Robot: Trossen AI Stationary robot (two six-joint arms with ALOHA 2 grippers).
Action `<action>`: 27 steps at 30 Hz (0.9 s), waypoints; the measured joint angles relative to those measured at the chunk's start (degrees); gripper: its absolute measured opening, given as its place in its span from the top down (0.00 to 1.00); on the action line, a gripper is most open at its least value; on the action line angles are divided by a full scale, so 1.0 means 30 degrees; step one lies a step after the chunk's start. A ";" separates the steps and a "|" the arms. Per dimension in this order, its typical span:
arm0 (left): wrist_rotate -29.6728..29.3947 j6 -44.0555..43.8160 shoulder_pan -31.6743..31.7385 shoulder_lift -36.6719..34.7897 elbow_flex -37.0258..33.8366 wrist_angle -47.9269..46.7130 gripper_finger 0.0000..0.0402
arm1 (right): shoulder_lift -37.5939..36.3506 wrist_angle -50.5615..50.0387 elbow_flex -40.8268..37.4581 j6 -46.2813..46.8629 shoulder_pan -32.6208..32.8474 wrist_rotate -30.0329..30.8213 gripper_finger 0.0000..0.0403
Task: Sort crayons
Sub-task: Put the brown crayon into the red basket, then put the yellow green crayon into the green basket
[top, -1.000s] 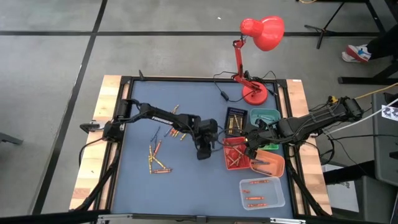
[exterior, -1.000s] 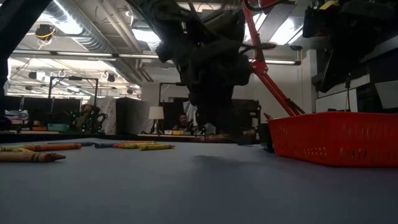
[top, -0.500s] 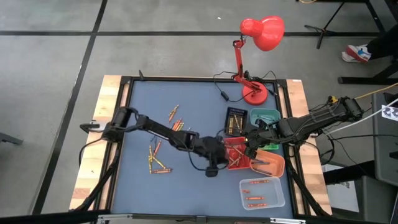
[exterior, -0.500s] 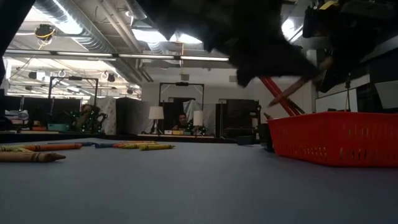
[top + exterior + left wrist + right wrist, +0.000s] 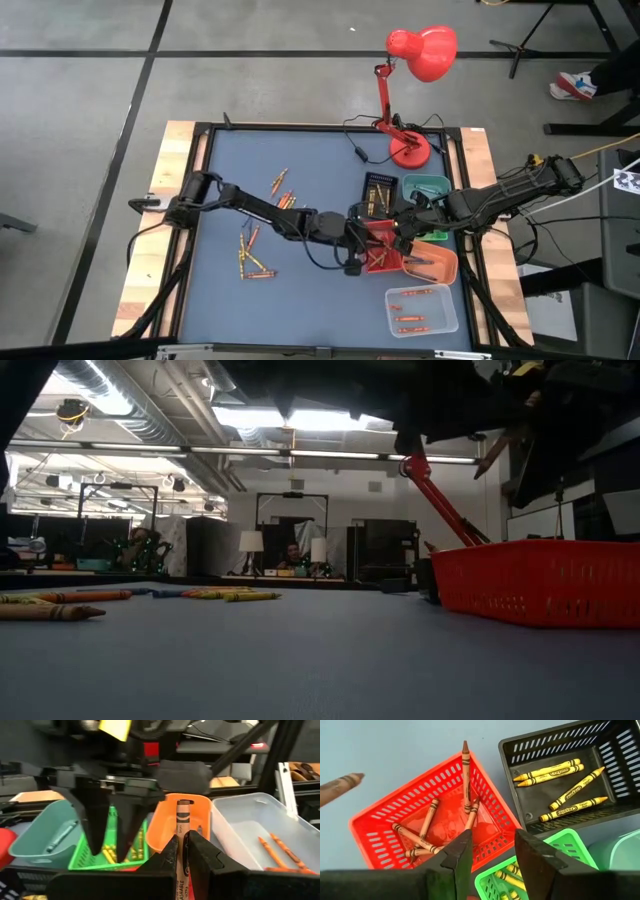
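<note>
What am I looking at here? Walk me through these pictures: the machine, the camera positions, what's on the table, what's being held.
Two dark robot arms work at a blue table. One camera looks down from above, one sits at tabletop level, and one rides on each wrist. Loose crayons lie at the table's left; small trays sit at the right, among them a red tray and a black tray of yellow crayons. The left gripper is shut on a reddish crayon, by the red tray. The right gripper hangs open over the trays.

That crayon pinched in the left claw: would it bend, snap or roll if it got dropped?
Probably stiff: the crayon stands straight between the left gripper fingers. Its paper wrapper likely helps the grip. It looks round and thin, so on the flat table it might roll, and a hard squeeze could perhaps snap it.
</note>
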 joint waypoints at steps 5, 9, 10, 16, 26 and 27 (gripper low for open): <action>-0.0028 0.0000 0.0376 0.0007 0.0000 0.0028 0.95 | 0.0002 0.0000 0.0000 0.0000 0.0000 0.0007 0.64; -0.0025 0.0000 0.0559 0.0007 0.0000 0.0028 0.90 | 0.0002 0.0000 0.0000 0.0000 0.0000 0.0007 0.64; -0.0021 0.0000 0.0611 0.0007 0.0000 0.0028 0.89 | 0.0002 0.0000 0.0000 0.0000 0.0000 0.0007 0.64; -0.0028 0.0000 0.0748 0.0007 0.0000 0.0021 0.82 | 0.0001 0.0000 0.0000 0.0000 0.0000 0.0007 0.64; -0.0020 -0.0103 0.0835 -0.0281 0.0000 -0.0765 0.81 | 0.0002 -0.0007 0.0000 0.0000 0.0000 0.0000 0.64; -0.0021 -0.0124 0.0886 -0.0533 0.0000 -0.1191 0.81 | 0.0002 -0.0008 0.0007 0.0000 0.0000 0.0007 0.64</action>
